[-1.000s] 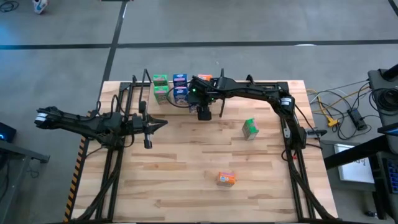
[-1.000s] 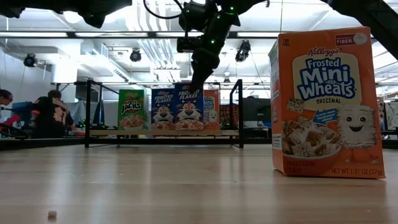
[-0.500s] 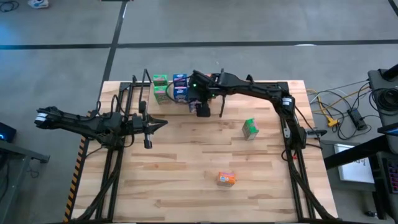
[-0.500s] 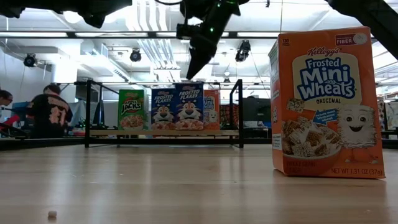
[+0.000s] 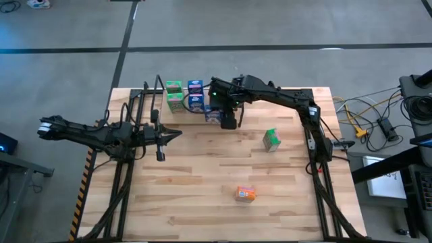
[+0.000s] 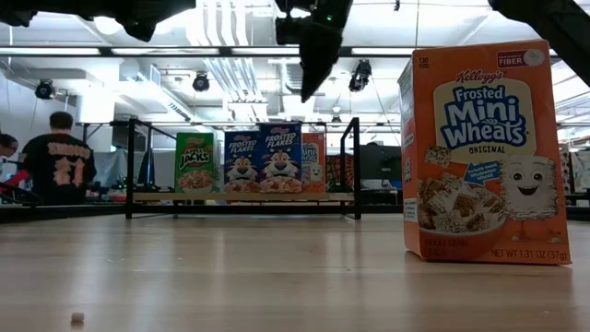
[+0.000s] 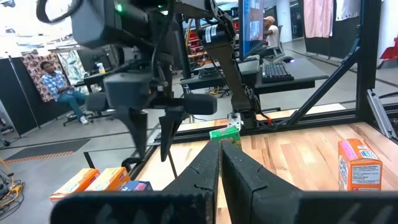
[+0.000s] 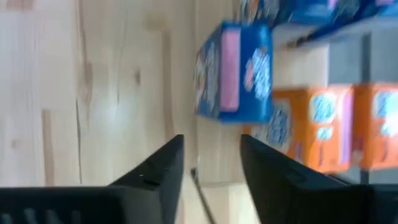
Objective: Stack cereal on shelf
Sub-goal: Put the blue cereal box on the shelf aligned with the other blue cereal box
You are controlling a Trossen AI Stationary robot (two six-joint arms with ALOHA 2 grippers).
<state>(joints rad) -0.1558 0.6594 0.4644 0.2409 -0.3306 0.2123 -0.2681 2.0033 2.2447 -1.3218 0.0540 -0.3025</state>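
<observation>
Right gripper (image 5: 228, 123) above wood-plank shelf (image 6: 241, 196), fingers apart, empty; green cardboard cereal box (image 5: 271, 139) and orange cardboard cereal box (image 5: 246, 194) loose on table; left gripper (image 5: 161, 140) fingers together.

The near orange box (image 6: 484, 152) reads "Kellogg's Frosted Mini Wheats Original", with "Fiber" on a red tag at its top corner and "NET WT 1.31 OZ (37g)" along its foot. On the shelf (image 6: 241, 196) behind it, the green box (image 6: 194, 162) reads "Jacks". Right of that, two blue boxes (image 6: 261, 159) each read "Frosted Flakes". The shelf's orange box (image 6: 313, 160) shows "Mini".
</observation>
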